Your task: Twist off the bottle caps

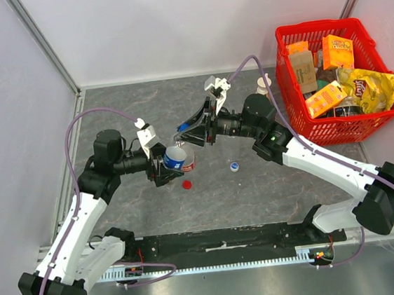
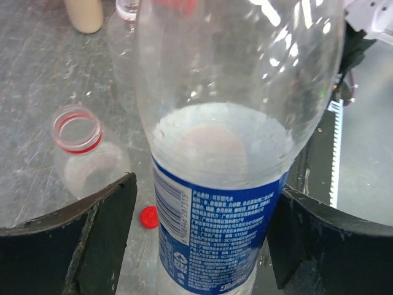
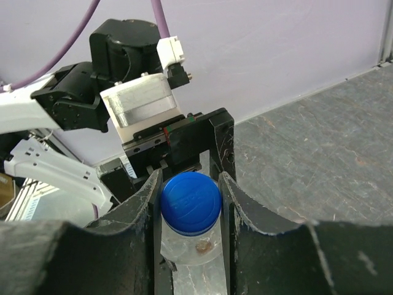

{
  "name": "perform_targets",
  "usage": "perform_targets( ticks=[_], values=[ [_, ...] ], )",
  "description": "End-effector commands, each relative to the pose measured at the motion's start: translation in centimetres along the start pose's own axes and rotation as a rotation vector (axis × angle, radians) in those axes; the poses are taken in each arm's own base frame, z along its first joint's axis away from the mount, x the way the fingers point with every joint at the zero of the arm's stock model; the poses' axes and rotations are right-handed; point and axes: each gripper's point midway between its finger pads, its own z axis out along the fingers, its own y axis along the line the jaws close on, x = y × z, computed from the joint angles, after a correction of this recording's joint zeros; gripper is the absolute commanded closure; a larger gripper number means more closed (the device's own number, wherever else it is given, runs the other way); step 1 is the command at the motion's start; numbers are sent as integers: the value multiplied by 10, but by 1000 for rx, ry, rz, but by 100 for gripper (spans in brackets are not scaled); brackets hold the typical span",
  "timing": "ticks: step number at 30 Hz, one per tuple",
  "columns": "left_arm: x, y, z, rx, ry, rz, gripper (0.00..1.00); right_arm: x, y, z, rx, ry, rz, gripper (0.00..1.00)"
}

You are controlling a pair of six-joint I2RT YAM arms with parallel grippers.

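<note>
A clear bottle with a blue Pepsi label [image 2: 215,233] stands between the fingers of my left gripper [image 2: 206,239], which is open; there is a gap at the left finger [image 2: 92,233]. In the top view this bottle [image 1: 175,157] tilts toward the right arm. My right gripper [image 3: 190,203] is shut on its blue cap [image 3: 190,198], pads on both sides. A capless bottle with a red neck ring [image 2: 77,132] stands close by. A red cap [image 1: 187,185] lies loose on the table, and a small whitish-blue cap [image 1: 234,165] lies further right.
A red basket [image 1: 283,61] full of snack packs and boxes stands at the back right. A beige bottle [image 1: 264,84] stands just left of it. Another clear bottle [image 2: 126,37] shows at the top of the left wrist view.
</note>
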Motion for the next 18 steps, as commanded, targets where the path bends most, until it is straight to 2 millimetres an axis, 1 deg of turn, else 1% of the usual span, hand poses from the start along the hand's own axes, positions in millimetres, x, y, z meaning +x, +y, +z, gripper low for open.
perform_targets(
  ticks=[1, 5, 7, 9, 10, 13, 15, 17, 18],
  values=[
    [-27, -20, -2, 125, -60, 85, 18, -11, 25, -6, -96, 15, -60, 100],
    [-27, -26, -1, 166, -64, 81, 29, -7, 22, -6, -82, 17, -55, 100],
    [-26, -27, -1, 179, -64, 74, 37, -9, 20, -6, -64, 9, -50, 100],
    [-24, -28, -1, 191, -61, 66, 52, -13, 19, -6, -53, -1, -50, 100],
    [-23, -30, 0, 202, -60, 63, 57, -13, 18, -7, -44, -5, -46, 99],
    [-19, -30, 1, 209, -55, 52, 59, -16, 18, -9, -33, -18, -51, 95],
    [-18, -30, 2, 213, -54, 45, 59, -20, 19, -9, -27, -29, -49, 90],
    [-18, -30, 1, 205, -54, 51, 58, -22, 19, -11, -17, -38, -52, 72],
    [-16, -27, 1, 189, -50, 51, 58, -23, 18, -12, -12, -42, -55, 60]
  ],
)
